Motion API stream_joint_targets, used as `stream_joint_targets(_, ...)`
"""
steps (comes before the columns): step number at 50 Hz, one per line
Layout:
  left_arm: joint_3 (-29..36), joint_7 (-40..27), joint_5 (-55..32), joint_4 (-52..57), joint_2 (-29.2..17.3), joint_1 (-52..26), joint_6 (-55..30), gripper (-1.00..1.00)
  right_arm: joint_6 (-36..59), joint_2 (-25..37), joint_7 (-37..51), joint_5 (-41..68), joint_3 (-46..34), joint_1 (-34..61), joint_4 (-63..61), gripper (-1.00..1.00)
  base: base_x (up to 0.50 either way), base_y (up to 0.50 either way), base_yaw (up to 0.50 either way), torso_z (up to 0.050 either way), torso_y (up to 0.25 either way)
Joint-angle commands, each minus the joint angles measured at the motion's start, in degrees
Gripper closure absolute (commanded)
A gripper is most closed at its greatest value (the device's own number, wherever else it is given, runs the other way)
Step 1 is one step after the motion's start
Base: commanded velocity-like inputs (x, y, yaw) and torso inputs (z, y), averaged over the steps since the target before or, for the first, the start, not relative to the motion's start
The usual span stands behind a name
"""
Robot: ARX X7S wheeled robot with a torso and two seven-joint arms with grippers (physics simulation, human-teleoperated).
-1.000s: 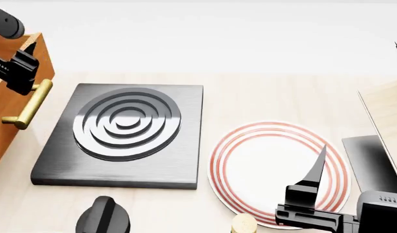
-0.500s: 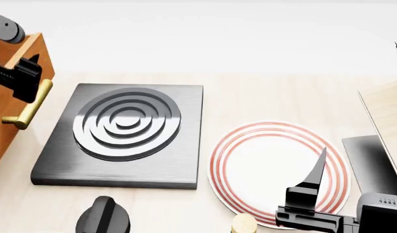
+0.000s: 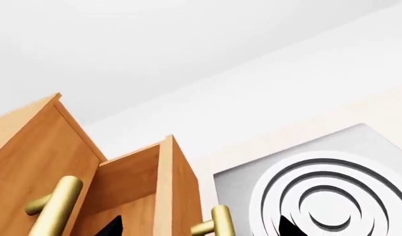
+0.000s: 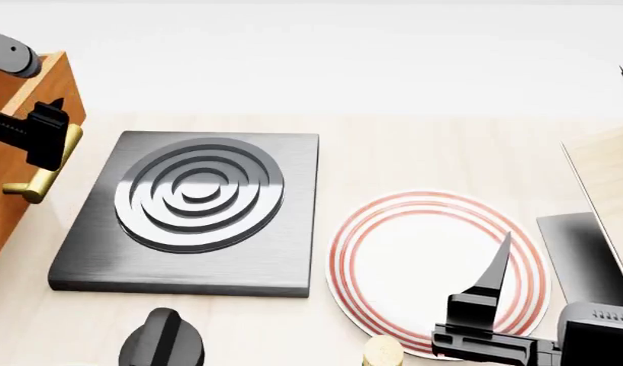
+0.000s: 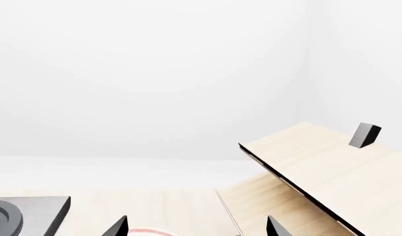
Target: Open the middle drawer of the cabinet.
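While the cabinet [image 4: 16, 152] is standing at the table's [image 4: 413, 152] left edge, the left hand [image 4: 42, 133] is sitting against a brass handle [image 4: 49, 164] there — whether it is gripping I cannot tell. In the left wrist view, one drawer [image 3: 148, 191] is jutting out past its neighbour. Just beside the cabinet a black hob [image 4: 199, 210] is lying, with a red-ringed plate [image 4: 433, 267] right of it. The right hand [image 4: 489, 305] is hanging over that plate, fingers spread wide, near a pale wood box [image 5: 325, 172].
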Motion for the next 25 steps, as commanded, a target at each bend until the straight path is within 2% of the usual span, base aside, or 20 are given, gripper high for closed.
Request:
stream_joint_targets(1, -0.5, 0.3, -0.1, -2.8, 1.2, 0.5, 1.1, -1.00, -0.3, 0.1, 0.0, 0.1, -0.2, 0.1, 0.4, -1.00, 0.00, 0.00, 0.00, 0.000, 0.000)
stream_joint_targets(25, -1.4, 1.4, 0.4, -8.8, 2.9, 0.4, 3.3, -1.00, -0.8, 0.4, 0.2, 0.4, -0.4, -0.2, 0.7, -1.00, 0.00, 0.00, 0.00, 0.000, 0.000)
